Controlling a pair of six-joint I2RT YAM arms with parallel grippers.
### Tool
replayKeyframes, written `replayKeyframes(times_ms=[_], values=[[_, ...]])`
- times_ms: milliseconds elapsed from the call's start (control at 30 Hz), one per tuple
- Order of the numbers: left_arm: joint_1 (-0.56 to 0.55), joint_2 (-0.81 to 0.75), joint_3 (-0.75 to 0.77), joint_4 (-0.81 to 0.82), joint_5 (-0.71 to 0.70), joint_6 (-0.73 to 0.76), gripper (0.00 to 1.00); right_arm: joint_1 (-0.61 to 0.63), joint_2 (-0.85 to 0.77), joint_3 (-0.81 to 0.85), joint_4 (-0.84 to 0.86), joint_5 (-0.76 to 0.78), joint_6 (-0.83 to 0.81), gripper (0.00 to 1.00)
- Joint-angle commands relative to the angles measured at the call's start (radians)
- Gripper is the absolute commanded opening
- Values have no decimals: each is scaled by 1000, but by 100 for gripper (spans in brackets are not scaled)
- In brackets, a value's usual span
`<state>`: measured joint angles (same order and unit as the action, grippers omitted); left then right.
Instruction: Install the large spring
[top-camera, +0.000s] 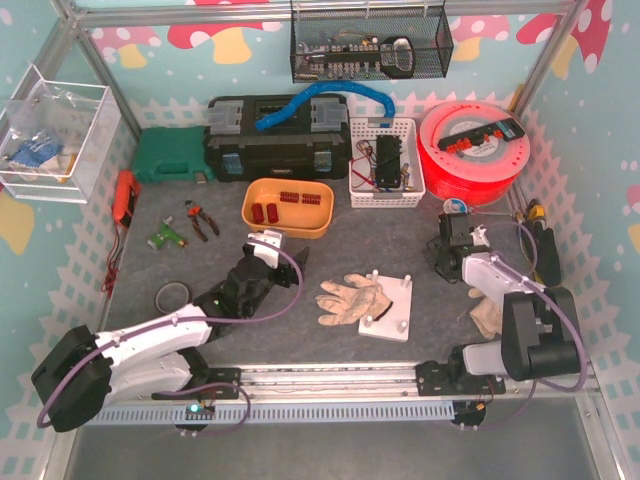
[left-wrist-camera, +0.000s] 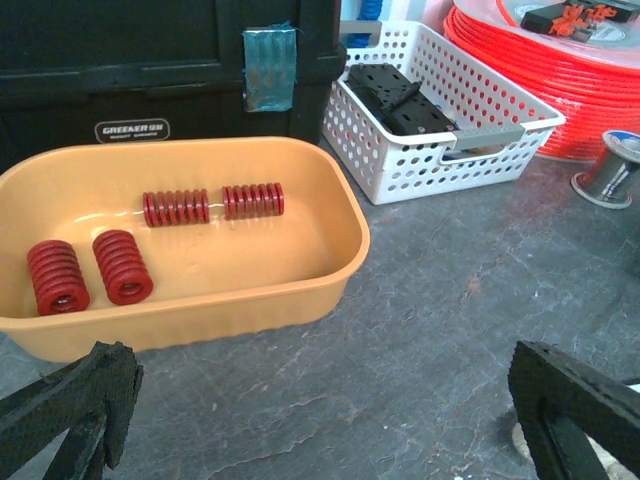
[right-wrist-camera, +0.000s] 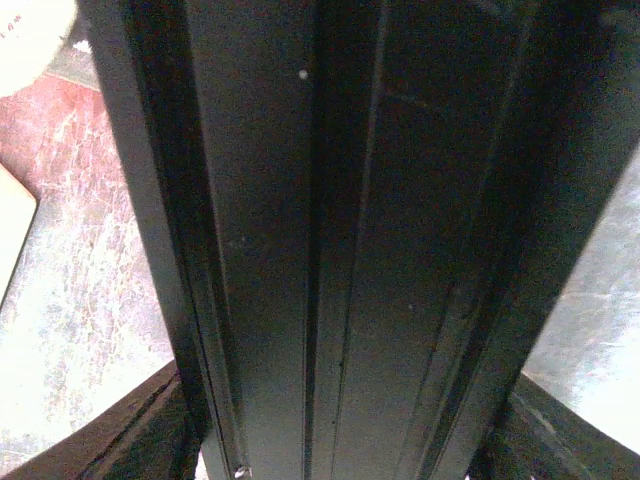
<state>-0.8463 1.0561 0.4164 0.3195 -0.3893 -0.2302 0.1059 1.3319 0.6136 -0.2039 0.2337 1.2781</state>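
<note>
Lying in the orange tub (left-wrist-camera: 200, 312) near the tabletop's (left-wrist-camera: 450, 330) far edge, four large springs (left-wrist-camera: 122, 267) sit just beyond the left fingers (left-wrist-camera: 85, 395), which are spread wide and empty. All are short, fat, red coils. The right fingers (right-wrist-camera: 130, 440) grip a black object.

The gray tabletop (top-camera: 370, 235) holds an orange tub (top-camera: 288, 205), a white basket (top-camera: 385, 165), a red spool (top-camera: 475, 150), a glove (top-camera: 350, 297), pliers (top-camera: 200, 220) and a peg board (top-camera: 390, 308).

"GREEKER" label (left-wrist-camera: 132, 130) on the black toolbox (left-wrist-camera: 110, 60)
</note>
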Motion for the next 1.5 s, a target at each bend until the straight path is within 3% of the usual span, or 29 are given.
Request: replayKeyframes(times_ms=[0,233,500,633,867,933,1033,1233,1467], values=[[-10,-15,-11,12,2,14,99,5,45,43,64,-48,106,35],[-10,-22,-17,11,-20,10,99,5,87,90,5,-35,103,63],[-9,-19,-22,19,-34,1,99,-13,-21,86,-40,-46,-23,97],[-10,-10,-20,28,4,18,99,-26,-114,84,-67,-68,-131,99],[-10,21,-19,56,121,50,98,-26,-286,121,-20,-185,-601,99],[-10,39,-19,71,189,49,96,-27,-310,126,-5,-224,-664,99],[-11,80,-7,90,332,59,84,-26,-309,138,9,-244,-665,98],[-21,143,75,25,486,92,63,-26,-262,156,76,-405,-750,96],[-82,232,90,20,516,128,39,-23,-362,-103,348,-433,-726,96]])
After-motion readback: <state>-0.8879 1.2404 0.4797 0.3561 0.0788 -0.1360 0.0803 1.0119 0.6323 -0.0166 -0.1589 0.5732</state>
